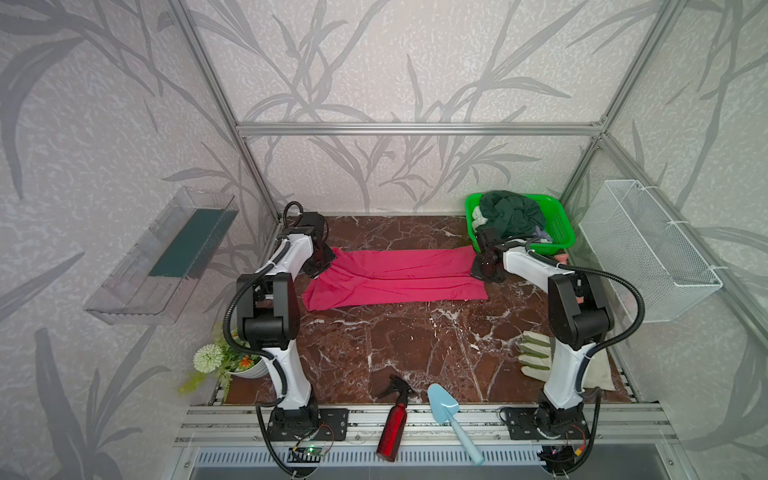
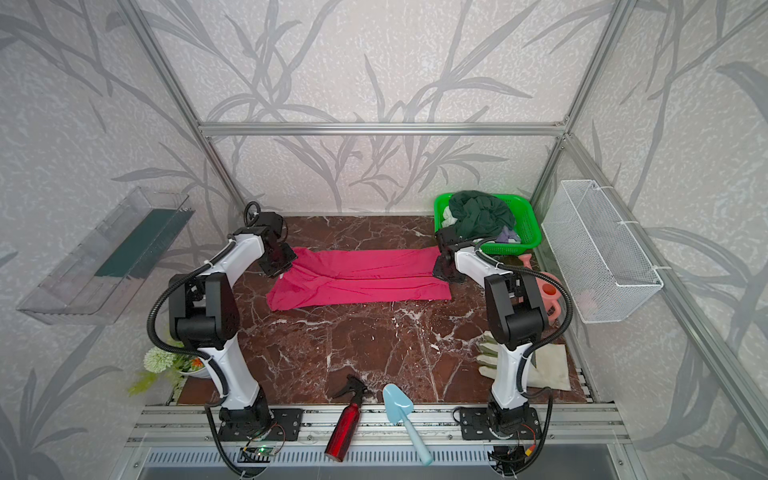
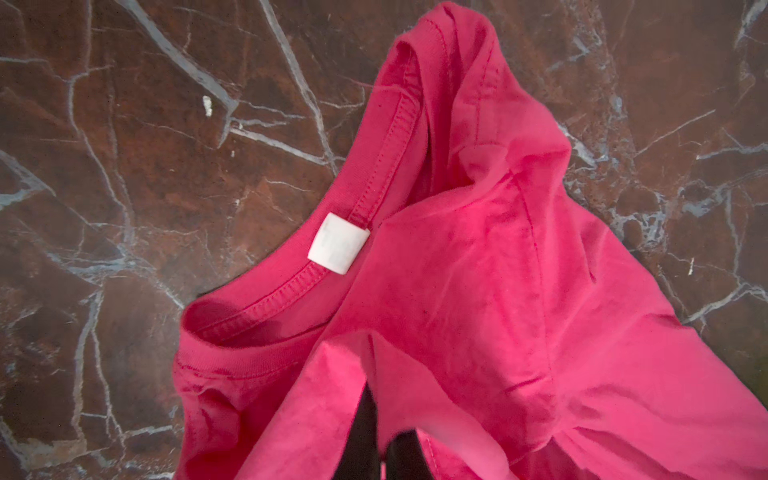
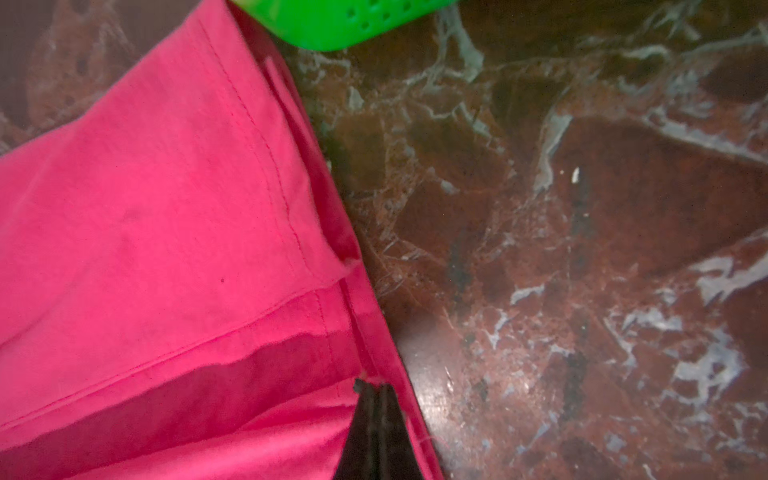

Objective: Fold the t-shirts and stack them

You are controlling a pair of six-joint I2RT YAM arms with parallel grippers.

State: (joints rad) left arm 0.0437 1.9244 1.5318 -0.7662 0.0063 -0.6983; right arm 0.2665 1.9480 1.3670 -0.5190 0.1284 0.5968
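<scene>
On the table [image 1: 415, 340] lie one pink t-shirt [image 1: 395, 278] and one green basket [image 1: 562, 226].

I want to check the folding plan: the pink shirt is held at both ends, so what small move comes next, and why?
Probably the right arm should carry the hem toward the collar, halving the pink t-shirt. Both pairs of jaws are shut on it, one at each end, and it lies stretched in a narrow band on the table.
</scene>
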